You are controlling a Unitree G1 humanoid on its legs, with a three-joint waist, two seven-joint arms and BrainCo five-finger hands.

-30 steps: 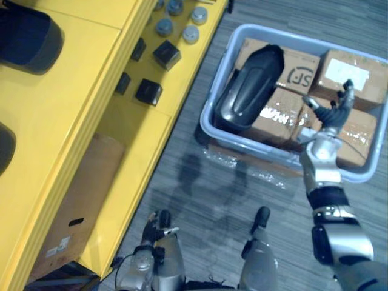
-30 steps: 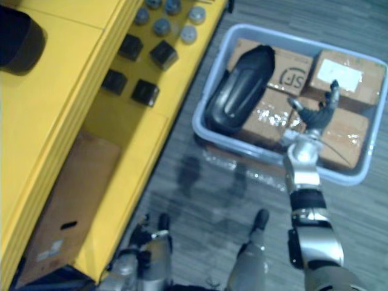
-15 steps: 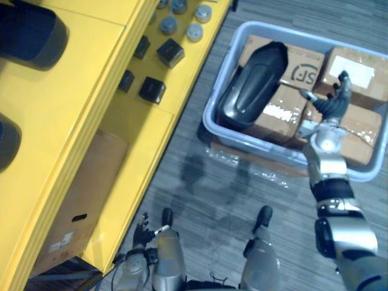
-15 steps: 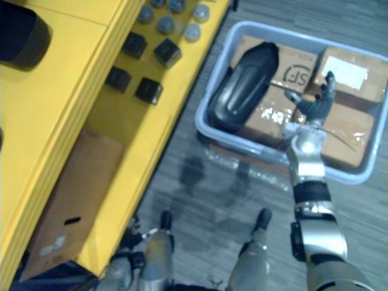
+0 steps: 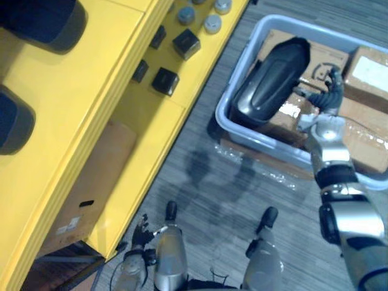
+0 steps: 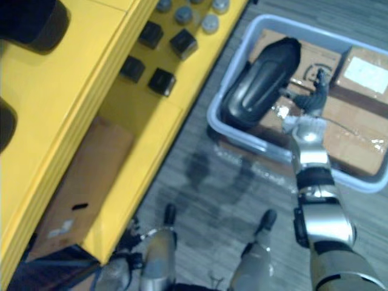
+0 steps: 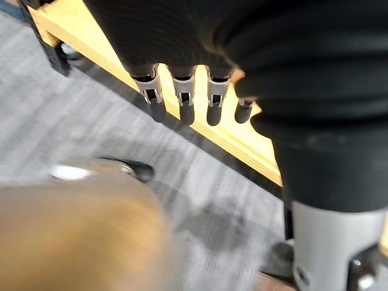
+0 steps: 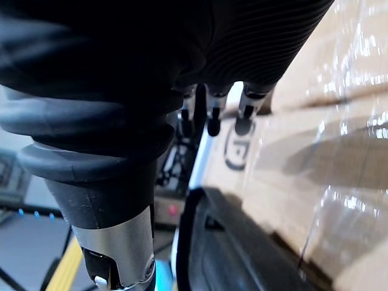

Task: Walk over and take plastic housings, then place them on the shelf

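Grey carpet (image 5: 200,182) runs between a yellow shelf (image 5: 91,91) and a pale bin (image 5: 267,144). Both eye views show a black housing (image 5: 270,85) lying slantwise in the bin on film-wrapped cartons (image 5: 370,73). The right hand (image 5: 330,91) hangs just beside it; contact cannot be told. Two more housings (image 5: 42,21) sit on the shelf's top, with black cubes (image 5: 165,80) on a lower level. The right wrist view adds its fingers (image 8: 213,118), straight and apart above the cartons. The left hand (image 5: 138,233) hangs low, and its wrist view shows fingers (image 7: 185,106) straight, holding nothing, by the shelf's edge.
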